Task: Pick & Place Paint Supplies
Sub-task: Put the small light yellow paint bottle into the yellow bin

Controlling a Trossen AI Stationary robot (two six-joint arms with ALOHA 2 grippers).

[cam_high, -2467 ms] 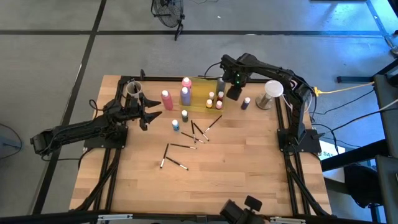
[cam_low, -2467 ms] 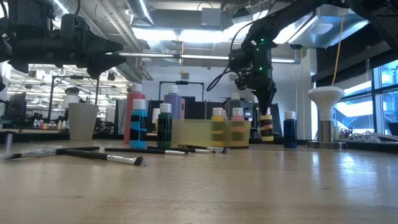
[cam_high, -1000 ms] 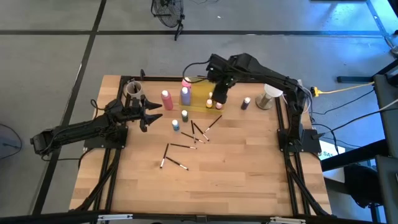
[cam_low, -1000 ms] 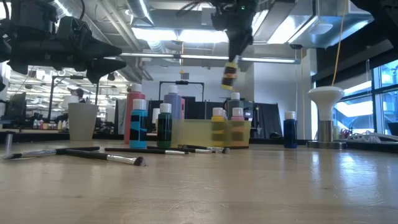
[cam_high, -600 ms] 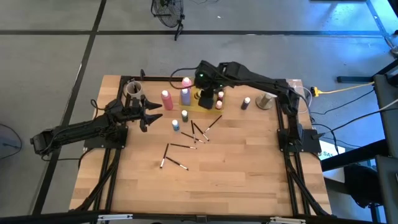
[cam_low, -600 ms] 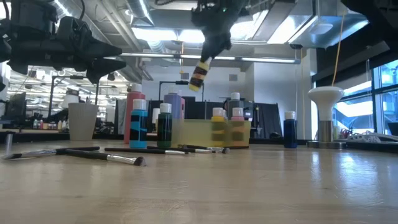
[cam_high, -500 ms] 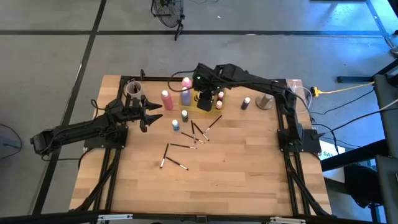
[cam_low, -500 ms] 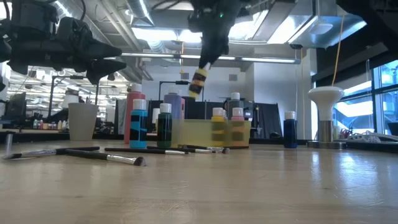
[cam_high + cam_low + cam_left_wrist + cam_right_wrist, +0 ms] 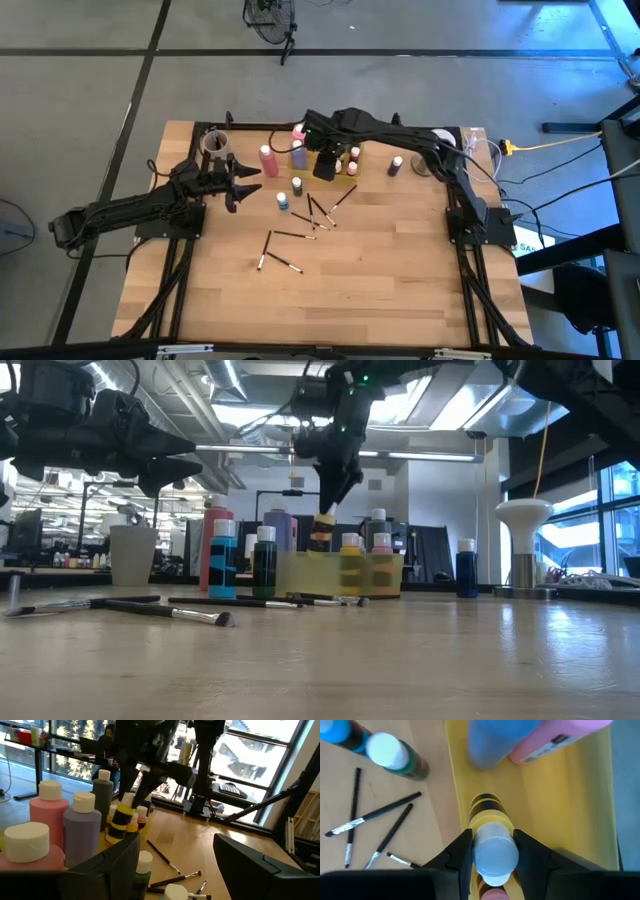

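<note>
My right gripper (image 9: 492, 851), clamped on the yellow paint bottle (image 9: 489, 822), hangs over the yellow tray (image 9: 572, 807); next: lower, release; left gripper (image 9: 243, 186) waits open.

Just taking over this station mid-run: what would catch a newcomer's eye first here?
The right gripper is shut on a small yellow paint bottle, holding it tilted just above the translucent yellow tray at the table's far side. The left gripper hangs open above the table's left side, near the scattered brushes.
</note>
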